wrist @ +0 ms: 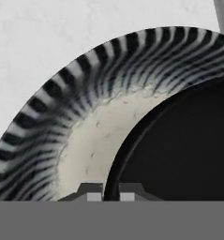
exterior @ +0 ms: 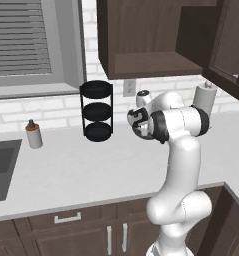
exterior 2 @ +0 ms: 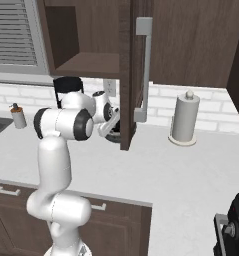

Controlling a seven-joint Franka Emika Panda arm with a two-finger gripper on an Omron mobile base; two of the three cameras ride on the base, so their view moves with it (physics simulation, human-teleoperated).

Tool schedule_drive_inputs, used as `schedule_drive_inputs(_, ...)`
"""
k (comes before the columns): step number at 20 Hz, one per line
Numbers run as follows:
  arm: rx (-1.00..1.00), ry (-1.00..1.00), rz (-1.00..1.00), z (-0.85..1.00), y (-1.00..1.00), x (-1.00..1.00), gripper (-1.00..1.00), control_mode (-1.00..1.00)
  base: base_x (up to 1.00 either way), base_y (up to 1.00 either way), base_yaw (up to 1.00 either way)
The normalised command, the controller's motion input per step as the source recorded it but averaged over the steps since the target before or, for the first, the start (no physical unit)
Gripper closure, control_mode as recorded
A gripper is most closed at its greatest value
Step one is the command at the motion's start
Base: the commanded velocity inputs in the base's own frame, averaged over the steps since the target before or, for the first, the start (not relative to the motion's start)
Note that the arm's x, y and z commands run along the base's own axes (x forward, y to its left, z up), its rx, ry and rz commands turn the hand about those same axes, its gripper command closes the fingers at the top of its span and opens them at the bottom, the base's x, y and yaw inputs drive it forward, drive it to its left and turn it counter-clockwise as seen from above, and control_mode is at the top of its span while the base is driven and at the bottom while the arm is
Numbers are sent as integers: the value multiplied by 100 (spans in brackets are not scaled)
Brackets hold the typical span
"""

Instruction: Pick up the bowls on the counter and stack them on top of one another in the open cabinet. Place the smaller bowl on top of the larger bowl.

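Note:
In the hand view, the smaller bowl [wrist: 179, 150], glossy black, overlaps the larger bowl [wrist: 80, 117], whose outside is dark-streaked and inside pale and speckled. My fingertips [wrist: 90, 191] stand close together with the black bowl's rim between them, so the gripper [wrist: 108, 192] is shut on that rim. From the base, the gripper [exterior: 140, 125] [exterior 2: 110, 125] hangs low over the counter [exterior: 76, 165] [exterior 2: 186, 170], below the open cabinet [exterior: 151, 65] [exterior 2: 86, 62]. A dark bowl shape [exterior 2: 113, 136] under the hand is partly hidden by the cabinet's door.
The open cabinet door [exterior 2: 133, 75] stands above and to the right of the hand. A black three-tier rack [exterior: 96, 111] [exterior 2: 68, 85] is at the wall, with a paper towel roll [exterior: 205, 97] [exterior 2: 184, 120], a soap bottle [exterior: 34, 134] [exterior 2: 18, 116] and a sink [exterior: 1, 165].

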Motion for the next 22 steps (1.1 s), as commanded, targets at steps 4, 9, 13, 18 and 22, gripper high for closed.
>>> schedule_drive_inputs(4, -1, -4, 0, -2, -2, -2, -100, -100, 0, 0, 0)
schedule_drive_inputs(9, 0, -10, 0, 13, 0, -26, -100, -100, 0, 0, 0)
schedule_drive_inputs(13, 0, -12, 0, 56, 0, -32, -100, -100, 0, 0, 0)
schedule_drive_inputs(18, 1, -8, 0, 41, 1, -49, -100, -100, 0, 0, 0)
schedule_drive_inputs(22, 9, 3, 0, -14, 11, -41, -100, -100, 0, 0, 0)
